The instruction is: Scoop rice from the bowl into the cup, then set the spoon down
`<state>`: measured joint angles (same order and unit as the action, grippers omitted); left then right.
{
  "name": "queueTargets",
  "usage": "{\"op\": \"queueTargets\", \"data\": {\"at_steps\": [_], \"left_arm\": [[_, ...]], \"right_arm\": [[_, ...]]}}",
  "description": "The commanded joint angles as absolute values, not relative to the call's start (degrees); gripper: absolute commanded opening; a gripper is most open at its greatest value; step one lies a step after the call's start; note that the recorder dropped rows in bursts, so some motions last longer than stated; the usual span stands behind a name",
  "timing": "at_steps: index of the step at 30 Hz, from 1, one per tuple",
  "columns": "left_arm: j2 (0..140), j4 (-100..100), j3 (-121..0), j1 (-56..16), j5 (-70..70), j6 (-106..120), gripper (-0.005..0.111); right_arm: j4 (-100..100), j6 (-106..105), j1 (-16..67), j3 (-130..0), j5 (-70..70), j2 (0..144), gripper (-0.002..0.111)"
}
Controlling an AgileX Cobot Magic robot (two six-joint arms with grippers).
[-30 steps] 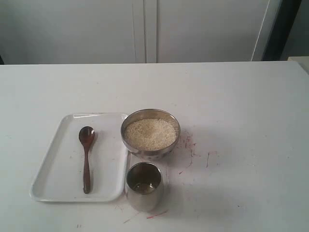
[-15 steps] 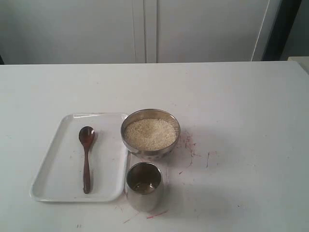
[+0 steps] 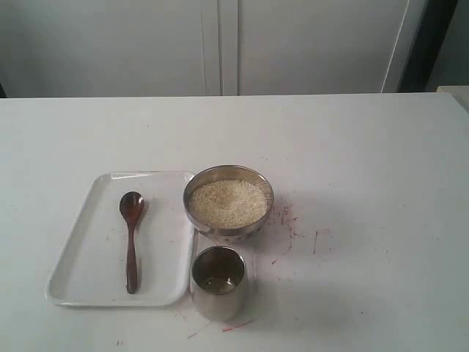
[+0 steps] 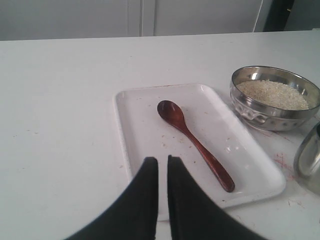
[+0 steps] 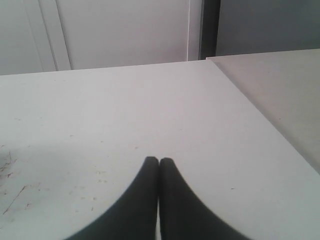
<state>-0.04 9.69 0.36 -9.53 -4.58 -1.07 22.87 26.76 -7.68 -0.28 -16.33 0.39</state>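
The reddish-brown wooden spoon (image 3: 131,242) (image 4: 192,142) lies flat on a white tray (image 3: 165,242), head toward the far side. Just right of the tray, the wide steel bowl (image 3: 229,170) (image 4: 270,119) is filled with off-white rice (image 3: 228,203) (image 4: 272,94). In front of the bowl stands the small steel cup (image 3: 218,282) (image 4: 311,157). My left gripper (image 4: 162,159) hovers high above the table, short of the tray's near edge and the spoon handle, fingers a narrow slit apart and holding nothing. My right gripper (image 5: 159,160) is shut and empty over bare table. Neither gripper shows in the exterior view.
Red marks stain the white table (image 3: 366,183) beside the bowl and cup. The table's right edge (image 5: 260,117) runs close to the right gripper, with a lower grey surface beyond. White cabinet doors stand behind the table.
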Motion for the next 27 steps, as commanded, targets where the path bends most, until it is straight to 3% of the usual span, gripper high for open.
{"op": "queueTargets", "data": {"at_steps": [1, 27], "left_arm": [[0.0, 10.13, 0.0, -9.81, -4.38, -1.06, 0.014], [0.0, 10.13, 0.0, -9.81, -4.38, -1.06, 0.014]], "right_arm": [[22.91, 26.27, -8.05, 0.0, -16.48, 0.0, 0.0], [22.91, 26.81, -8.05, 0.0, -16.46, 0.0, 0.0]]}}
